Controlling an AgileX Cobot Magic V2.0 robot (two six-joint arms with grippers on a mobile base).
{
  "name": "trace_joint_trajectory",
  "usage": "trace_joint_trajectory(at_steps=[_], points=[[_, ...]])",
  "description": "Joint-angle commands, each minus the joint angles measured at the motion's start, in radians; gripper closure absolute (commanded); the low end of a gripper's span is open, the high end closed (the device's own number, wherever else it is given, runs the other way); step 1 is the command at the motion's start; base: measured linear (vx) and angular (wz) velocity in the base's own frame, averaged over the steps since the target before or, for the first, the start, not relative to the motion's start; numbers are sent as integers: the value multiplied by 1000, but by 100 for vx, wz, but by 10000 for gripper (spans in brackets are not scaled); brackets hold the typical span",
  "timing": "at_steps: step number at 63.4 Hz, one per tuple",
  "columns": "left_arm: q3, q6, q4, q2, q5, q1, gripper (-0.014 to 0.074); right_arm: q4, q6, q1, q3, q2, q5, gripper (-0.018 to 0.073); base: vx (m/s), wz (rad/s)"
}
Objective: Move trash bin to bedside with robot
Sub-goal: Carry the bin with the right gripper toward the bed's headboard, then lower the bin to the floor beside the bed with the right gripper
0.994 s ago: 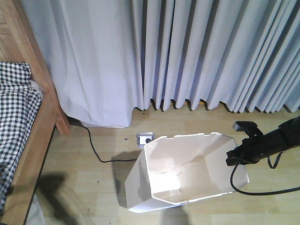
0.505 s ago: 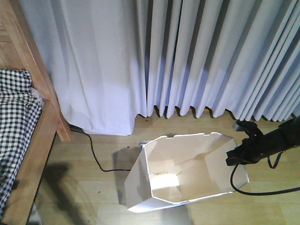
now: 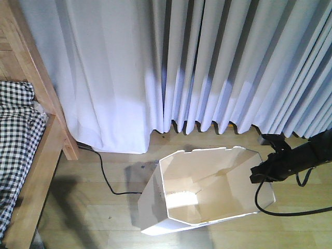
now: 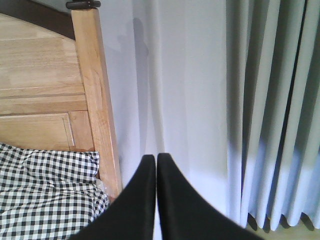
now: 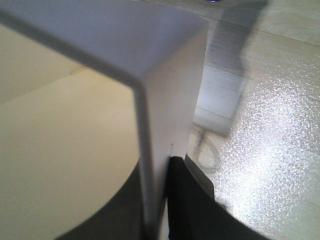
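In the front view, our right claw is clamped onto the rim of the white thin-walled plastic trash bin, which hangs above the pale wooden floor to the claw's left. The light-brown wooden bed frame lies well apart, farther left beyond the bin.

In the left wrist view, our left claw has its fingers pressed together around nothing. The black-and-white checked bedding is to its left and a pale pleated curtain is ahead.

In the right wrist view, the right claw pinches the bin's wall, one finger on each side.
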Motion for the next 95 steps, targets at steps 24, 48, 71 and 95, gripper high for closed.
trace_joint_trajectory(at_steps=[24,48,71,95], points=[[-24,-4,-1,-5,-73,0,603,66,-7,-3,-11,-75,216,564,0,0],[-24,-4,-1,-5,-73,0,603,98,44,-3,-11,-58,144,564,0,0],[-24,-4,-1,-5,-73,0,603,61,158,7,-139,85,-36,564,0,0],[-24,-4,-1,-5,-73,0,603,-206,426,85,-479,368,-22,564,0,0]])
